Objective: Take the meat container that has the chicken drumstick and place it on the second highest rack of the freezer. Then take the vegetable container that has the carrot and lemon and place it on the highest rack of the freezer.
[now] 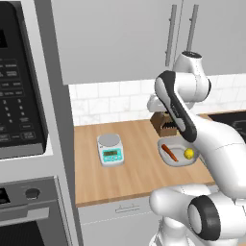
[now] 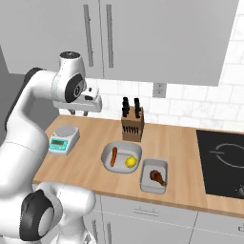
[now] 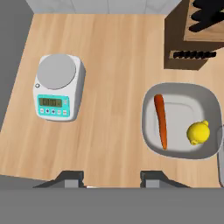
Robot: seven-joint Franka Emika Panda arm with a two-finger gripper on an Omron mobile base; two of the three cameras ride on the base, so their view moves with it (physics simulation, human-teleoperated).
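1. The chicken drumstick [image 2: 158, 177] lies in a grey rectangular tray [image 2: 153, 187] on the wooden counter [image 2: 181, 143], near its front edge.
2. At 9 o'clock of this tray, just beside it, stands a rounded grey tray [image 3: 181, 151] with the carrot [image 3: 161, 120] and the lemon [image 3: 197, 132] inside.
3. A knife block [image 2: 132, 120] is at 12 o'clock of the rounded tray; a kitchen scale [image 3: 58, 87] is well apart at 9 o'clock.
4. The gripper [image 3: 113, 180] hangs above the counter, its fingers partly spread, holding nothing.
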